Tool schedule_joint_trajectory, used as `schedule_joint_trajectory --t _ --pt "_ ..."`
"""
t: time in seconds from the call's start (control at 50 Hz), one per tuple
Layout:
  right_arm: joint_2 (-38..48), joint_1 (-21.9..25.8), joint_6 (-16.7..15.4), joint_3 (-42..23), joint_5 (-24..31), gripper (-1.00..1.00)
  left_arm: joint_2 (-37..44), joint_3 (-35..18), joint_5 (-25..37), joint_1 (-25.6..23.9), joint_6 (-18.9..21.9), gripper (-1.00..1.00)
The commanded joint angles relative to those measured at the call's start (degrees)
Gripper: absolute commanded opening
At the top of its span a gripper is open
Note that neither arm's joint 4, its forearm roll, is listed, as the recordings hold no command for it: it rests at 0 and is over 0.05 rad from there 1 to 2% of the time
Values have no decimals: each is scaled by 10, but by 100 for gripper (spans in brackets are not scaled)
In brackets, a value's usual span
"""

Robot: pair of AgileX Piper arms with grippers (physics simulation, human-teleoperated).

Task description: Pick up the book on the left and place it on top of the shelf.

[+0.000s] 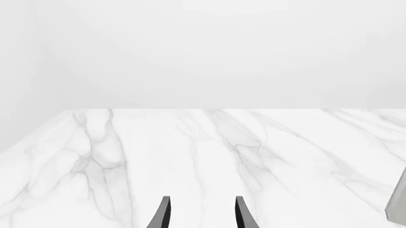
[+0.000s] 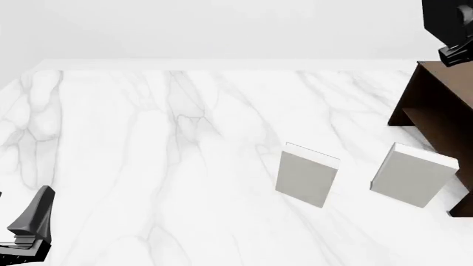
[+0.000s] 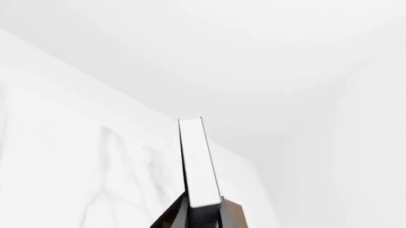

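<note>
The book [image 3: 198,161], with a dark cover and white page edges, shows in the right wrist view and at the top right of the front view. It stands edge-on, clamped in my right gripper [image 3: 203,216]. In the front view my right gripper [image 2: 452,51] is high at the far right, above the back of the dark brown shelf [image 2: 436,105]. The book itself shows there as a dark block. My left gripper [image 2: 33,221] is low at the near left, open and empty, far from the shelf. Its fingers [image 1: 165,213] show apart over bare marble.
Two larger light grey-white books stand on the marble table [image 2: 148,138], one in the middle right [image 2: 307,177] and one [image 2: 412,176] just in front of the shelf. An edge of a grey book [image 1: 398,204] shows in the left wrist view.
</note>
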Motion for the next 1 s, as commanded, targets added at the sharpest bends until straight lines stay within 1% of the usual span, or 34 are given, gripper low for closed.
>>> schedule_joint_trajectory --t 0.02,0.18,0.38,0.4,0.6,0.72,0.8,1.0 --pt "-17 -29 -16 -2 0 -100 0 0 0 0 0 100" --pt "-15 -49 -24 0 -4 -100 0 0 0 0 0 100" --pt "-11 -59 -34 -11 -3 -100 0 0 0 0 0 100" --pt "-8 -65 -43 -8 -7 -100 0 0 0 0 0 100" --pt "-4 -97 -66 -7 -17 -100 0 0 0 0 0 100" --pt "-1 -111 -70 -11 -18 -100 0 0 0 0 0 100" --pt "5 -123 -83 2 -32 -100 0 0 0 0 0 100" --pt "8 -140 -90 9 -44 -100 0 0 0 0 0 100"
